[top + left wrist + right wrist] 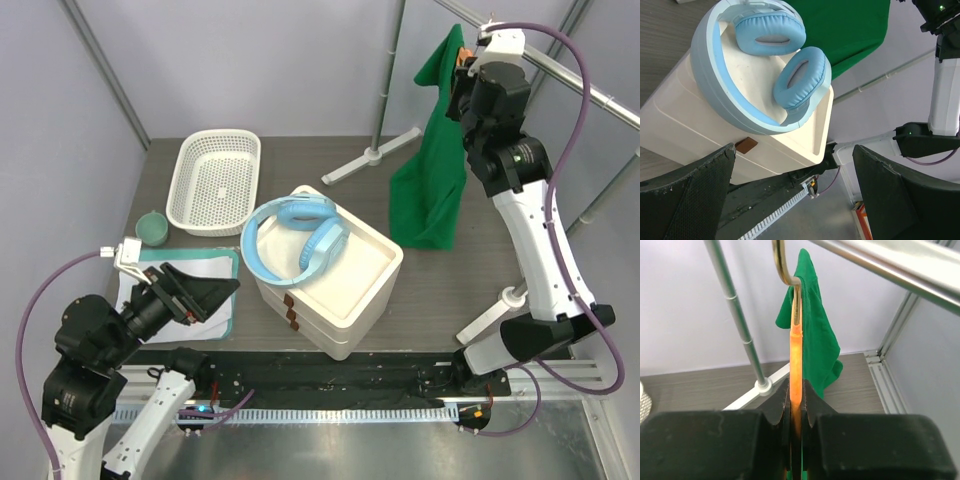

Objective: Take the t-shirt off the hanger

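Observation:
The dark green t-shirt (433,160) hangs from the orange hanger (462,58) at the back right, its hem resting on the table. In the right wrist view the hanger (796,365) runs edge-on between my fingers, its metal hook (784,270) rising beside the rail, with the t-shirt (815,335) draped behind it. My right gripper (796,397) is shut on the hanger. It shows in the top view (466,75) high by the rail. My left gripper (222,288) is open and empty at the front left, apart from the shirt. The shirt also shows in the left wrist view (845,30).
A white box (335,280) with light blue headphones (295,240) on top stands mid-table. A white basket (214,180) and a teal cup (152,228) are at the left. The grey rail (560,75) and its stand foot (372,155) are at the back.

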Available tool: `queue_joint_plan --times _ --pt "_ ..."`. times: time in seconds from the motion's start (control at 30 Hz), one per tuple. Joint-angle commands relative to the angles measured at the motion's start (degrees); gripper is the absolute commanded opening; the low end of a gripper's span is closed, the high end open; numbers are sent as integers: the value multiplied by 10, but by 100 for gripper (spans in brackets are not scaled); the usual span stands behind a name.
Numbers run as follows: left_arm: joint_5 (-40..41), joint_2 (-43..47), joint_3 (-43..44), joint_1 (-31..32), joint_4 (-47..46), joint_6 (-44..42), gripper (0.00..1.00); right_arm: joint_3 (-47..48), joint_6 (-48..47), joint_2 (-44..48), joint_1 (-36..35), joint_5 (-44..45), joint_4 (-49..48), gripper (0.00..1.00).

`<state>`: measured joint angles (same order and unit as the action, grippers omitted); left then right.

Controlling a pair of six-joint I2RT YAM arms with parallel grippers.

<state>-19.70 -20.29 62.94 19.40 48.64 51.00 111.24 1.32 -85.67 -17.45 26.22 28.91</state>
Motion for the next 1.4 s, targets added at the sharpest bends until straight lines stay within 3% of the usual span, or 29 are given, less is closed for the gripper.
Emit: queue_joint_plan --times 0.0,0.2,0.3,0.43,0.57,0.63,0.73,0.77,0.83,0.9,0.93,1.0,1.03,1.1,1.17,1.37 --pt "-34 -18 -2 0 -32 -5 99 -7 27 71 -2 -47 11 1" --pt "-75 -80 29 0 -56 -12 97 -128 30 165 -2 -93 8 1" --pt "-152 -118 27 0 -143 25 95 -179 33 211 -2 -137 13 1" --pt "-150 -154 55 -1 -236 56 93 -250 45 275 -2 -164 20 1" --pt "-165 -253 130 6 -271 64 88 -291 70 328 -2 -187 34 1" --pt "-146 -279 150 24 -291 60 87 -298 82 338 -2 -193 46 1" --pt "-51 -348 188 129 -292 15 83 -298 89 352 -2 -200 64 1" --pt "-13 -369 215 204 -285 -3 83 -296 90 357 -2 -201 69 1" --pt "105 -456 269 277 -219 -78 82 -296 90 366 -2 -203 74 1" --pt "168 -562 385 352 -160 -125 80 -293 95 371 -2 -219 87 1" --pt "217 -594 427 367 -116 -155 77 -292 99 373 -2 -225 91 1" --pt "228 -659 537 383 -91 -177 73 -294 117 388 -1 -236 104 1" --pt "229 -713 572 384 -72 -193 64 -293 122 392 -2 -249 108 1" --pt "240 -756 656 390 -60 -207 58 -289 132 403 -2 -253 127 1" --pt "262 -807 714 398 -58 -236 57 -282 131 415 -2 -246 157 1" --pt "262 -850 716 399 -99 -243 55 -252 121 432 -2 -242 201 1"
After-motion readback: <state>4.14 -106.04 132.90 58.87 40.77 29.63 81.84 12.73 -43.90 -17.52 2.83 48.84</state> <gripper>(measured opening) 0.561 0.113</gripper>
